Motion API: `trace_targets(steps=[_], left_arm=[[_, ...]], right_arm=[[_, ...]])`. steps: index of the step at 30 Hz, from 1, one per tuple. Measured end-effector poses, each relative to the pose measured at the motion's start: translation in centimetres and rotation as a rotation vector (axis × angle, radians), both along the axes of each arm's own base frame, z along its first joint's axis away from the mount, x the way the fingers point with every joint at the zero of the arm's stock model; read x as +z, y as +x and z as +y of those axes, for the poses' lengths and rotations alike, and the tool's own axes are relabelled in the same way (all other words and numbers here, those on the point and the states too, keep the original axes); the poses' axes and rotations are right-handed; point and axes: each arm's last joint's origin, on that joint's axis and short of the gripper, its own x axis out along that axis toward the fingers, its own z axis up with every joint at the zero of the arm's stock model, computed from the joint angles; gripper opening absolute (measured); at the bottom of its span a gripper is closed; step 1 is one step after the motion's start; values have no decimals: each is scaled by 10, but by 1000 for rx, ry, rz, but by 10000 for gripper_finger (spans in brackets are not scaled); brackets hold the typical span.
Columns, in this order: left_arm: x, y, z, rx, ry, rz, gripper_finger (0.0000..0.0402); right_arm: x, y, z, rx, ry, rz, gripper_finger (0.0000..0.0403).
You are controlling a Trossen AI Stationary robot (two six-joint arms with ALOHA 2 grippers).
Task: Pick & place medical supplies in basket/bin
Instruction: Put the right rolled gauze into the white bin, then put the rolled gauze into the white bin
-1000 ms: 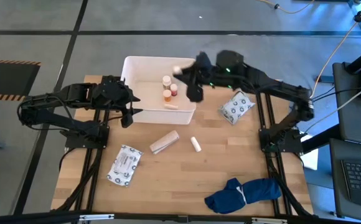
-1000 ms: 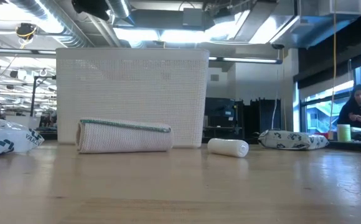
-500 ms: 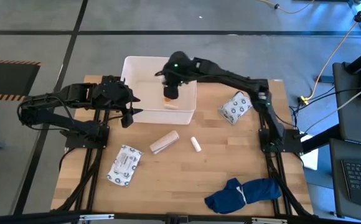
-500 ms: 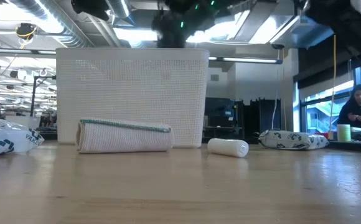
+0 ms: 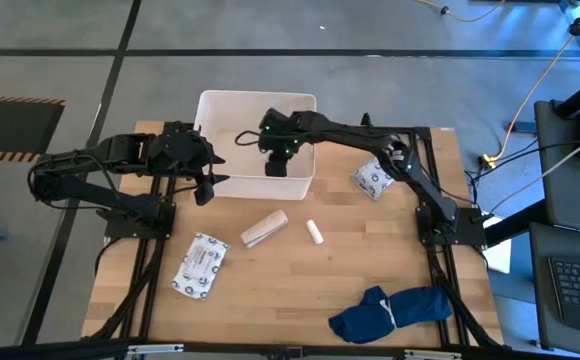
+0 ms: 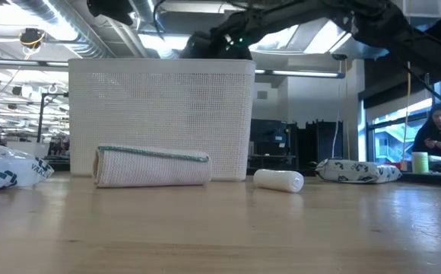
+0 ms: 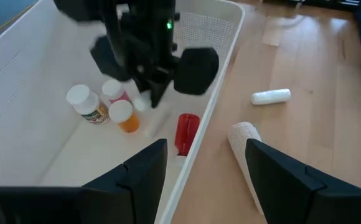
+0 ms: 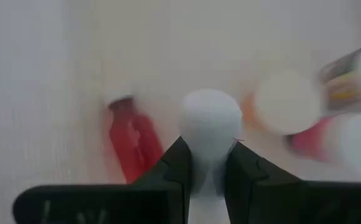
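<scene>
right hand (image 8: 208,163): inside white tub (image 5: 213,105), fingers clamped on small white cylinder (image 8: 210,119). tub contents: red bottle (image 7: 186,132) lying flat, orange bottle (image 7: 124,116), white-capped vial (image 7: 84,102). tub at tabletop's far edge. left hand (image 7: 205,171): fingers wide, empty, beside tub's near-left corner.

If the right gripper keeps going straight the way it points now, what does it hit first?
Probably the tub floor. The right gripper, shut on a small white cylinder, points down between the lying red bottle and the orange bottle; depth is unclear.
</scene>
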Motion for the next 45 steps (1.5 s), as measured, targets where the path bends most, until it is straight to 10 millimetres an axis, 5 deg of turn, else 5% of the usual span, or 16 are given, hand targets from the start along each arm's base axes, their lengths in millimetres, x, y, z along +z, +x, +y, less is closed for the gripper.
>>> trace_targets(steps=[12,30,37,45], left_arm=[[0,0,0,0,0,4,212],[0,0,0,0,0,5,212],[0,0,0,0,0,4,212],[0,0,0,1,1,5,212]], right_arm=[[-19,2,0,-16,56,55,73],[-19,-1,3,87,85,68,201],[11,-1,1,36,87,21,226],[95,-24,12,-77,103,-207,227]])
